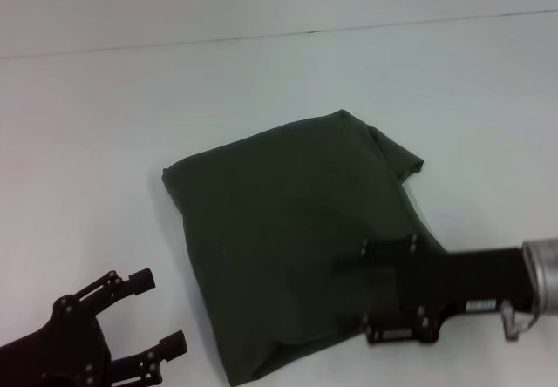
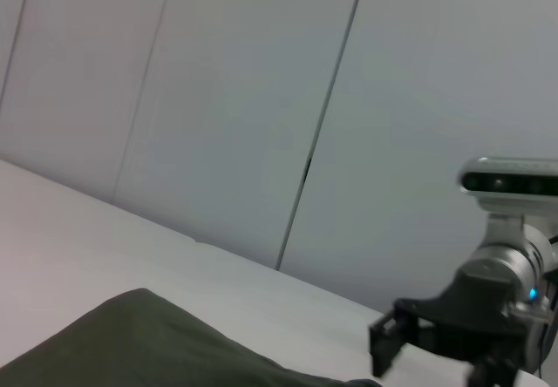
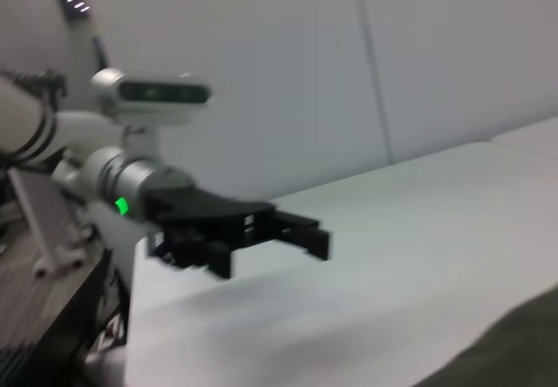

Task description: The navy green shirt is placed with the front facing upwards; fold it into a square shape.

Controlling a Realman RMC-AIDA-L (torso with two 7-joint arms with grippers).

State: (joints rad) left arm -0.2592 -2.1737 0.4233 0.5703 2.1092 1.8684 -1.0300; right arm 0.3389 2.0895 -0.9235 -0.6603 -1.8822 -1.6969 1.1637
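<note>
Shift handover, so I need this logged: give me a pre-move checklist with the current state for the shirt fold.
1. Navy green shirt folded into a compact block on the table: ok.
2. Square outline: not ok, one corner bulges out at the far right.
3. Lettering side hidden: ok, only plain fabric shows.
4. Left gripper clear of the shirt: ok, open, off its near left edge.
5. Right gripper position: over the shirt's near right part; open, not gripping it.

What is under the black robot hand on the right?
The right tool sits over the folded navy green shirt. Its tips blend into the dark cloth, but they are open and do not pinch it.
</note>
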